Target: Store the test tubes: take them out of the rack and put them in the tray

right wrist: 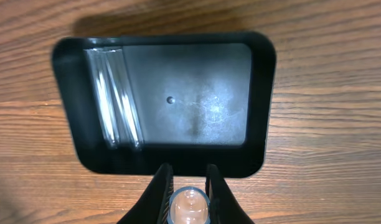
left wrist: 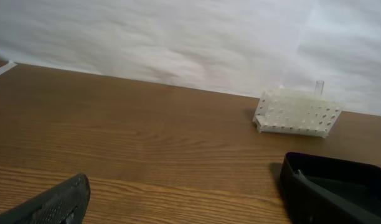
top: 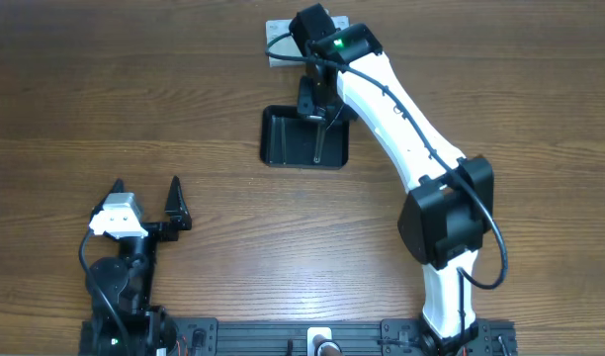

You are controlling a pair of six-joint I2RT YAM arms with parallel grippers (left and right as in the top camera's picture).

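The right gripper point(right wrist: 188, 186) is clamped on a clear glass test tube point(right wrist: 189, 208), held end-on to its wrist camera at the near rim of the black rectangular plastic tray point(right wrist: 263, 81), whose stored tubes point(right wrist: 119, 99) lie flat along one side wall, so I judge it needs laying parallel.

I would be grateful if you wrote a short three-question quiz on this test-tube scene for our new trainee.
1. True or false: the left end effector is shut.
2. What does the right end effector grip? A) a test tube B) nothing C) a lid
3. Fill in: the stored tubes lie in the black ____.
Key: 1 false; 2 A; 3 tray.
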